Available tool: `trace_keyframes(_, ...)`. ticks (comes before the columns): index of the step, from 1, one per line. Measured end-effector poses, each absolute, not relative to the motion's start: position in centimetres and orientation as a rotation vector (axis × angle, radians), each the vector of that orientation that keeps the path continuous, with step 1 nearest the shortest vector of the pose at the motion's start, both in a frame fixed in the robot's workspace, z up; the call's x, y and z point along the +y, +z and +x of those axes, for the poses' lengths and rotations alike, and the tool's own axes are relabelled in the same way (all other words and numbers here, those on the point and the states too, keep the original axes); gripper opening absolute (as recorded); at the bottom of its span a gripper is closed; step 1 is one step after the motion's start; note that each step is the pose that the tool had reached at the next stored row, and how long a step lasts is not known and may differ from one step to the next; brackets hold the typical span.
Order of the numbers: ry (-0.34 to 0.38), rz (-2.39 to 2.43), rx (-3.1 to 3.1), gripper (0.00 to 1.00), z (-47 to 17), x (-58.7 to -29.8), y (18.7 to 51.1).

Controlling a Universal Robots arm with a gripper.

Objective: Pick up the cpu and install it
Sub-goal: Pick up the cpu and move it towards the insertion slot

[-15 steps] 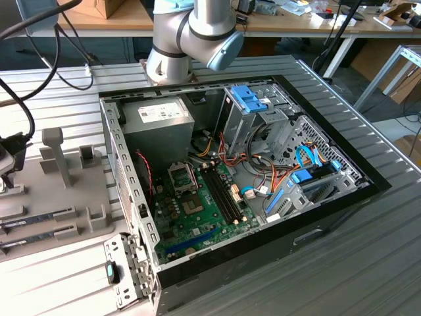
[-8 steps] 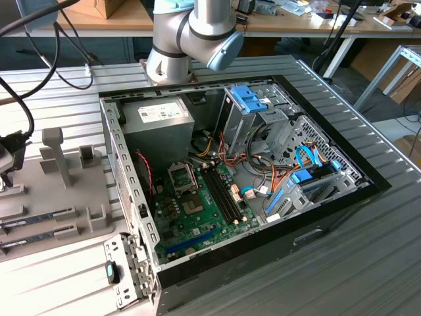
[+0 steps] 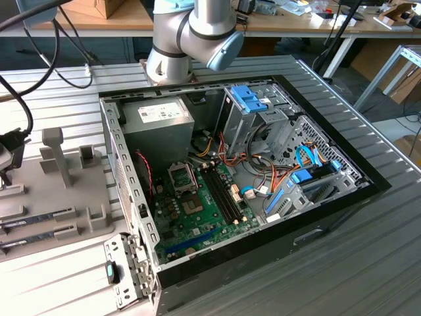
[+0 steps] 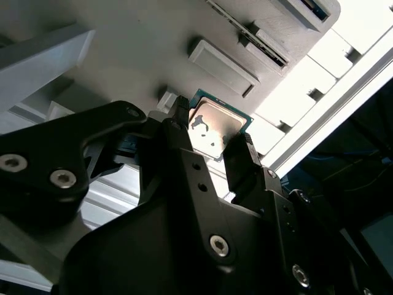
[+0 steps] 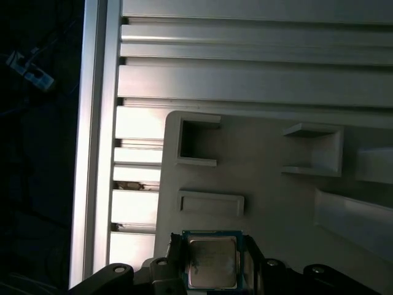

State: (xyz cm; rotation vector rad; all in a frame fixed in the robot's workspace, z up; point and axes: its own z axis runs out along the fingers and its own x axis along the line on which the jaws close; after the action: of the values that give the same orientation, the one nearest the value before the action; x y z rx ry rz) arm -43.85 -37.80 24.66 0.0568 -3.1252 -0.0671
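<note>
The cpu (image 4: 215, 126) is a small square chip with a silvery top and a thin green rim; it also appears in the first wrist view (image 5: 212, 261). My gripper (image 4: 210, 134) has one black finger (image 4: 178, 120) against one edge of the chip and the other against the opposite edge, so it is shut on it. The chip is over the grey parts tray (image 5: 270, 203), at or just above its surface. In the exterior view the gripper end of the arm (image 3: 8, 158) is at the left edge, over that tray (image 3: 85, 197).
An open computer case (image 3: 230, 178) lies at the centre, with a green motherboard (image 3: 197, 210), its open socket (image 3: 183, 176) and a grey power-supply box (image 3: 158, 122). Memory sticks (image 3: 39, 218) lie in tray slots. The arm's base (image 3: 191, 36) stands behind the case.
</note>
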Motion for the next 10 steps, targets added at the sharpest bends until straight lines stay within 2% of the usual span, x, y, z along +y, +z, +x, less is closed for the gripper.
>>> trace_keyframes(10, -0.067, 0.057, -3.125, 0.47, -43.86, -37.8, 25.24)
